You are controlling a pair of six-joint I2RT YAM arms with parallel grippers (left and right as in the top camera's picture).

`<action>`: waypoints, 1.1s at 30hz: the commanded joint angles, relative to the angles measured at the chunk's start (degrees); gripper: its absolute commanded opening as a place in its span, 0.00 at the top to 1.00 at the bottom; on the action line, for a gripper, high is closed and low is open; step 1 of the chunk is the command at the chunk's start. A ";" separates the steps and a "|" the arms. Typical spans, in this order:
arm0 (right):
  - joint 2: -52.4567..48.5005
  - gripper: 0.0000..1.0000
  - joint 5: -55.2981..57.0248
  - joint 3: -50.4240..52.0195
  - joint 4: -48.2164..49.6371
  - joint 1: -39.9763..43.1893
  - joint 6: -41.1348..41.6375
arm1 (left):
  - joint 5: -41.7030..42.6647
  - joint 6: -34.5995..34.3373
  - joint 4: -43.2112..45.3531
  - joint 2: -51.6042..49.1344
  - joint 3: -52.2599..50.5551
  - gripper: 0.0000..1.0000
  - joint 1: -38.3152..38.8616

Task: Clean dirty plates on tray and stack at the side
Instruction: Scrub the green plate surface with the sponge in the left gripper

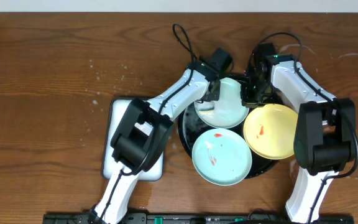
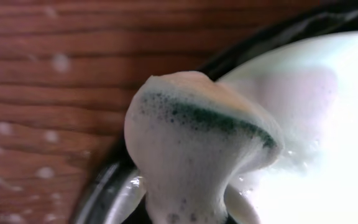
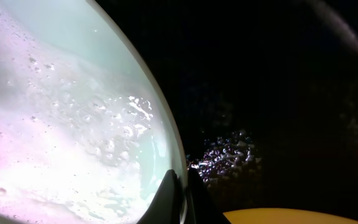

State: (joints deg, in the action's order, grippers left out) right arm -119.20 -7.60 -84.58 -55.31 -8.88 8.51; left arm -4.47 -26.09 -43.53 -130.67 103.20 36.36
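Both arms are mounted on a black base rail [image 1: 166,219] with a small green patch near its middle. The left arm [image 1: 179,93] and the right arm [image 1: 300,81] are built alike: smooth white tubular shells alternate with bulky matte black joint housings [image 1: 138,137]. At the end farthest from the rail, each carries a black boxy wrist head [image 1: 218,61] showing a tiny green light [image 1: 277,57]. Thin black cables [image 1: 182,37] loop out of the wrist heads on the side away from the rail. The right gripper [image 3: 180,200] has two narrow black fingers [image 3: 165,198] tapering to slim tips.
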 commanded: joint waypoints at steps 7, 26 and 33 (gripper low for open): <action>1.16 0.99 3.06 0.22 -1.11 0.04 -1.92 | -1.51 -2.97 -8.92 8.04 4.20 0.92 -2.54; 8.87 0.99 6.23 -0.83 1.90 -0.74 -2.38 | 10.67 8.68 -32.65 21.22 0.13 0.93 -15.10; 7.21 0.99 6.08 -0.28 0.72 -1.97 -8.66 | 18.97 12.79 -14.29 20.52 -2.40 0.93 -8.35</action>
State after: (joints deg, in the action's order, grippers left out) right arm -110.50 -2.20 -84.68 -53.82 -9.26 3.31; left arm 9.41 -16.67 -60.53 -109.40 102.37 24.71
